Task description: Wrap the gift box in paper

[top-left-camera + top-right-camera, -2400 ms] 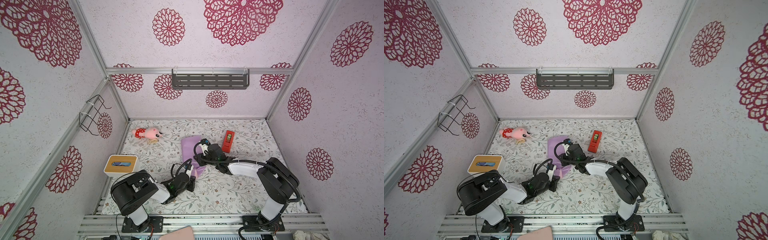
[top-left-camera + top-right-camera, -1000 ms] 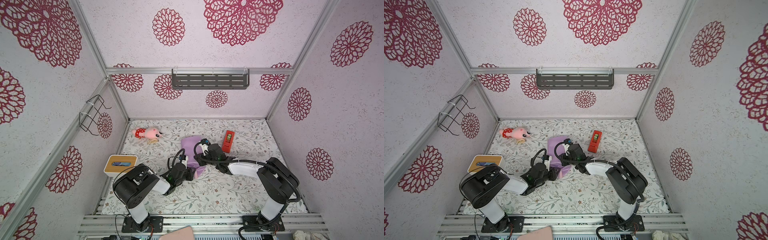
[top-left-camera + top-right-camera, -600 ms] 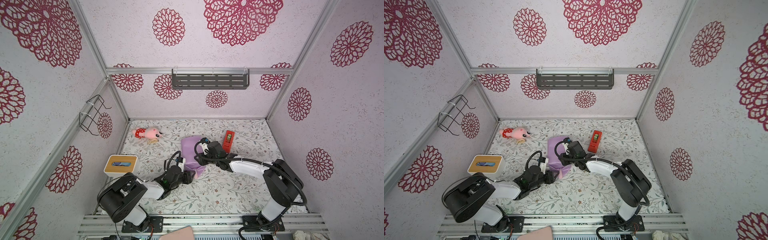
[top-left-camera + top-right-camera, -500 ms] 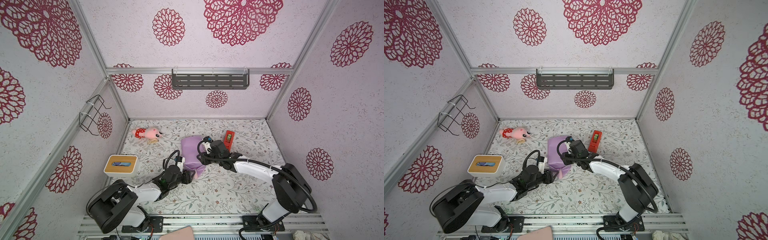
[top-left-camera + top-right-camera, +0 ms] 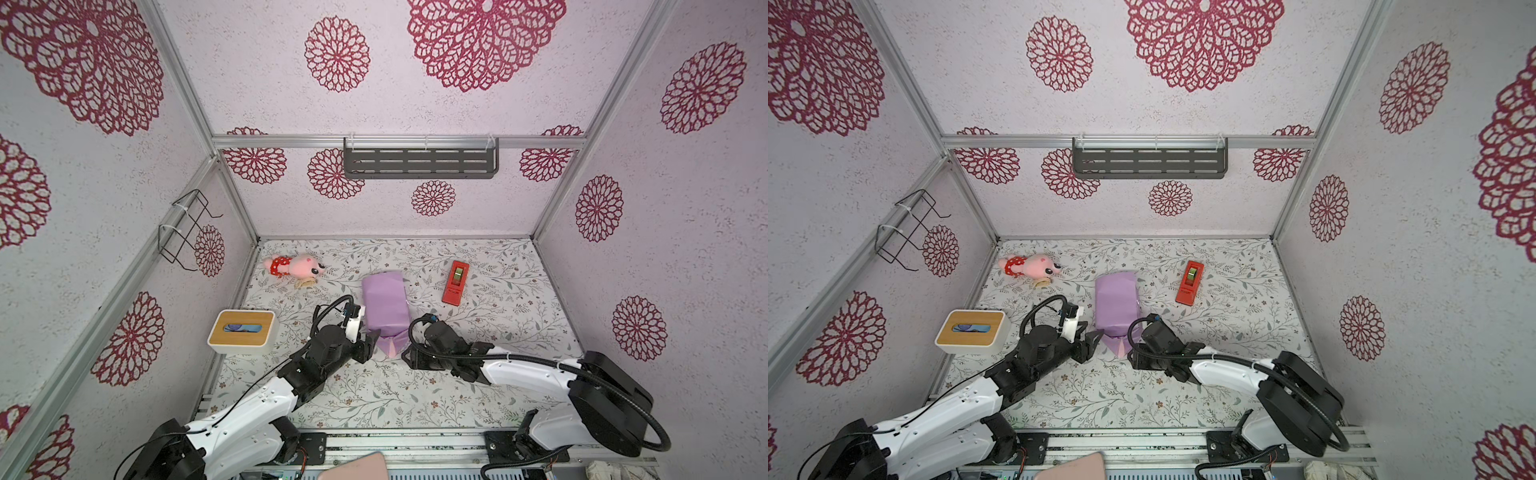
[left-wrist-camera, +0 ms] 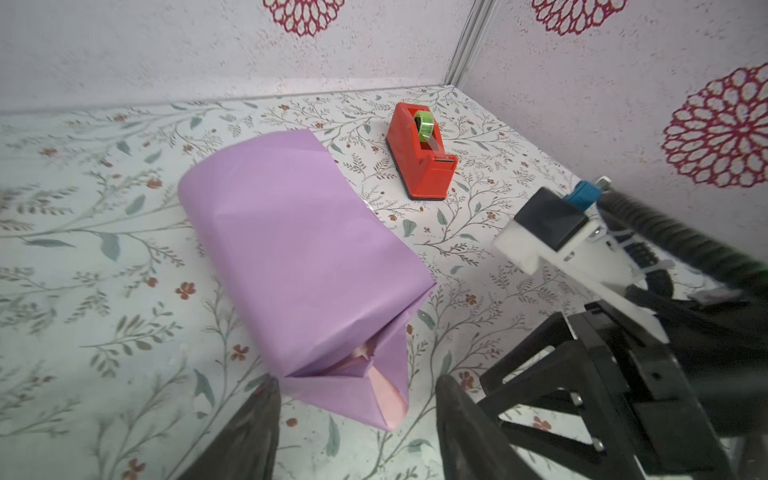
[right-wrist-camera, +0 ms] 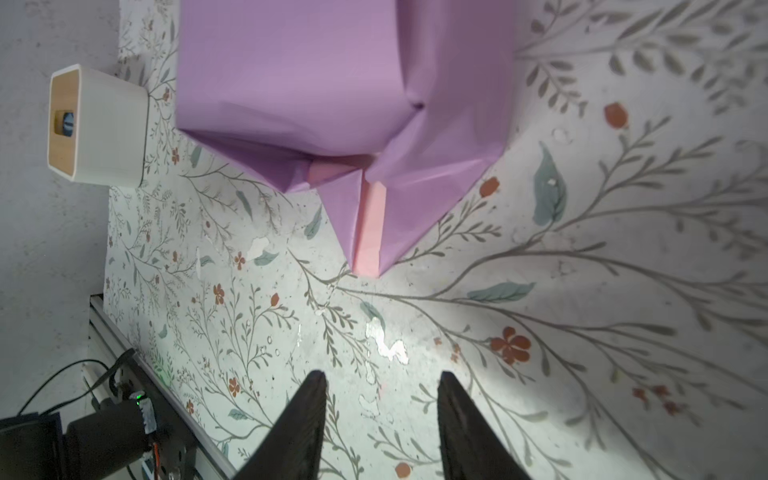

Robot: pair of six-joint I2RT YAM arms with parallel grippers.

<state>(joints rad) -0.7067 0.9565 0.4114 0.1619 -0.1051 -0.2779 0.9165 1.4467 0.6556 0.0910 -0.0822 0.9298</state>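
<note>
The lilac paper (image 5: 384, 307) (image 5: 1116, 307) lies folded into a long parcel mid-table. The gift box is hidden inside it. At the parcel's near end a pointed flap (image 7: 370, 224) lies on the table, showing a strip of pink underside. My left gripper (image 5: 371, 341) (image 6: 358, 380) is open at that end, raised above the table just left of the flap (image 6: 353, 399), not gripping it. My right gripper (image 5: 405, 356) (image 7: 382, 374) is open and empty, low over the table a short way from the flap's tip. In the left wrist view the right gripper's body (image 6: 582, 374) is close beside the flap.
A red tape dispenser (image 5: 456, 282) (image 6: 422, 153) stands right of the parcel's far end. Left of it is a white tissue box with a wooden top (image 5: 242, 331) (image 7: 95, 124). A pink plush toy (image 5: 295, 266) lies at the back left. A grey shelf (image 5: 419, 160) hangs on the back wall.
Both grippers have opened. The right gripper has left the parcel's right side and come forward to its near end. The left arm has stretched out, its gripper lifting up and away from the near flap.
</note>
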